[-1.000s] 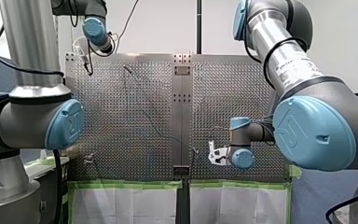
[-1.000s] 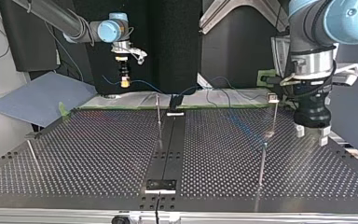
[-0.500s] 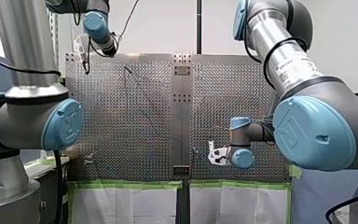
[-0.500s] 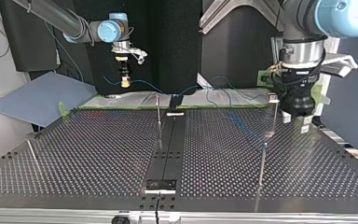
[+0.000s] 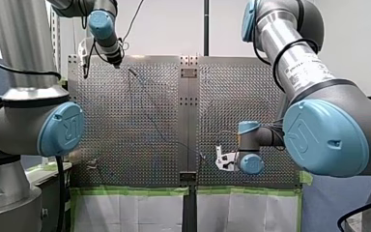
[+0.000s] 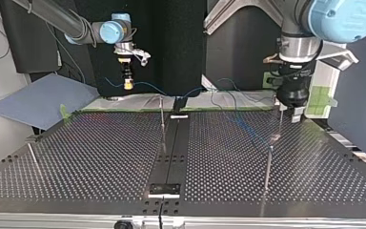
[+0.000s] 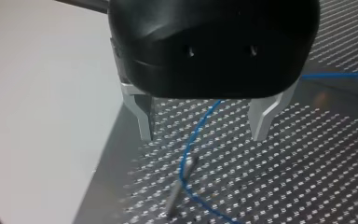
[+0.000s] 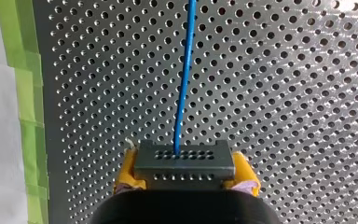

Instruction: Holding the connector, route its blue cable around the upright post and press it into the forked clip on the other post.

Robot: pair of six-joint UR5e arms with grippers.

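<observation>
My right gripper (image 8: 185,184) is shut on the grey connector (image 8: 184,161), its yellow pads on either side. The blue cable (image 8: 183,79) leaves the connector over the perforated plate. In the top view this gripper (image 6: 128,84) hangs above the table's far edge, and the cable (image 6: 248,130) runs across toward the thin posts at the right. My left gripper (image 7: 205,128) is open, with metal fingers (image 7: 143,116) wide apart and nothing held. The cable (image 7: 196,137) passes beneath them beside a thin post (image 7: 178,193). In the top view it (image 6: 293,110) hovers by the clip-topped post (image 6: 280,121).
More upright posts stand on the plate: one near the middle rail (image 6: 162,119), one at the front right (image 6: 268,167), one at the left edge (image 6: 32,157). A black rail (image 6: 171,152) runs down the centre. Green tape (image 5: 135,191) lines the table's near edge in the front view.
My left arm has swung toward the top view's left and farther back, ending over the clip-topped post. My right arm and the connector have stayed put.
</observation>
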